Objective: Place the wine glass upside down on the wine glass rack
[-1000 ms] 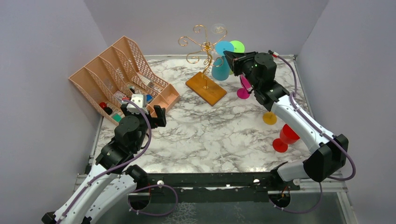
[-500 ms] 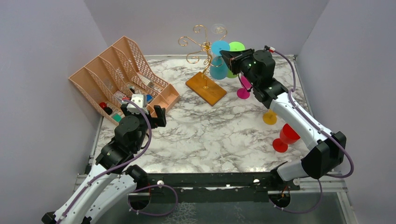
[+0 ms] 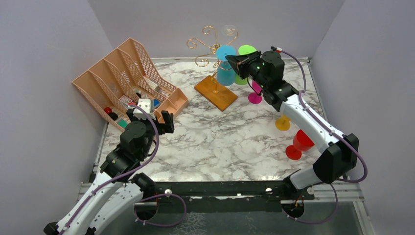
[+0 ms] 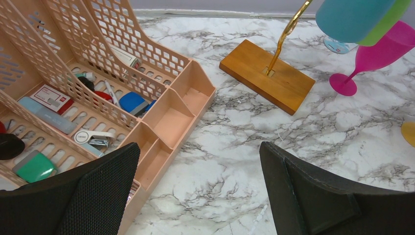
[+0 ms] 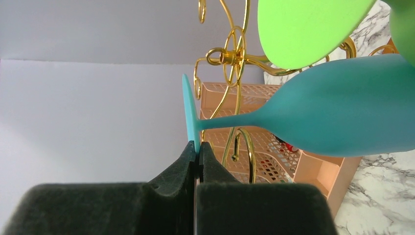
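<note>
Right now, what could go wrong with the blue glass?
1. The right gripper pinches only the thin edge of the foot of the blue glass, so the glass might slip out and fall.
2. The green glass is very close, so the two might knock together.
3. The foot might miss the wire of the rack and nudge it instead.

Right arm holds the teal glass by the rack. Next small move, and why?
Probably ease the right gripper toward the wine glass rack: it pinches the teal wine glass by its foot, inverted, stem seemingly not yet seated in a scroll.
</note>
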### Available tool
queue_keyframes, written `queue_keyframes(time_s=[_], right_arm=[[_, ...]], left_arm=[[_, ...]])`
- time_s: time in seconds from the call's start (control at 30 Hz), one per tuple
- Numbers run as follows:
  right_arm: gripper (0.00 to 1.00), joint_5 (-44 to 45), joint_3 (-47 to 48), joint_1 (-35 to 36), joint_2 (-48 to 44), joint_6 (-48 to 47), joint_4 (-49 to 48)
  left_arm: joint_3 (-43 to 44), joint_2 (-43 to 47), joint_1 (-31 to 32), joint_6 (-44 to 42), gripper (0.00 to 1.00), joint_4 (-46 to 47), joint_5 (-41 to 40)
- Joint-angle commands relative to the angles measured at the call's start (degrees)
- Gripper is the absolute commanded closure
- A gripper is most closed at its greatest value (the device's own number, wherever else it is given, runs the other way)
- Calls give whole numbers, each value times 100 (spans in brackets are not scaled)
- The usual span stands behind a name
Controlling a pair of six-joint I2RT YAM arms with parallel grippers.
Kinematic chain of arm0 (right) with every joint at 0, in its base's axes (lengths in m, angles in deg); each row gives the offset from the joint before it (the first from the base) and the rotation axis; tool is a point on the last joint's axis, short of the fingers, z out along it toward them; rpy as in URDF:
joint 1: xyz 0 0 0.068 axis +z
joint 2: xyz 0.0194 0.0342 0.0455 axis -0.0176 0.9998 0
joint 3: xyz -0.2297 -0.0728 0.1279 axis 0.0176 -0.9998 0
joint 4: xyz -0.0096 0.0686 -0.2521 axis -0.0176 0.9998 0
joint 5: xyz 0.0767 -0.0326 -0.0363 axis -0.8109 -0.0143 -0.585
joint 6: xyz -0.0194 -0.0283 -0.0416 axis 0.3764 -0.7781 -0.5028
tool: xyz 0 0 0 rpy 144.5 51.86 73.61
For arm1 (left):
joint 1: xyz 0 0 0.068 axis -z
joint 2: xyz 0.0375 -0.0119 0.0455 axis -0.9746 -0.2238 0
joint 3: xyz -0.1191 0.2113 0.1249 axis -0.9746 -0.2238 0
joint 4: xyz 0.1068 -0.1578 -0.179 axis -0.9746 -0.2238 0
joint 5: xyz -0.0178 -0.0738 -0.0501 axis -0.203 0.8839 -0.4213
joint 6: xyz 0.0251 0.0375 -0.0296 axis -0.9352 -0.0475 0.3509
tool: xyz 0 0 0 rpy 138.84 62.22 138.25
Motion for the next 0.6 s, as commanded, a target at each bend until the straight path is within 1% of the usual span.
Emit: queue_keyframes(time_s=[0.0, 0.23, 0.57], right_arm=[[99, -327, 190, -20, 56, -206, -128], [99, -592, 77, -19, 13, -234, -145], [99, -620, -39, -19, -145, -452, -22]], left_arm=[[-128, 5, 31, -54, 1, 173, -92], [-132, 17, 31, -62, 1, 173, -91], [-142, -4, 31, -63, 1, 180, -90]])
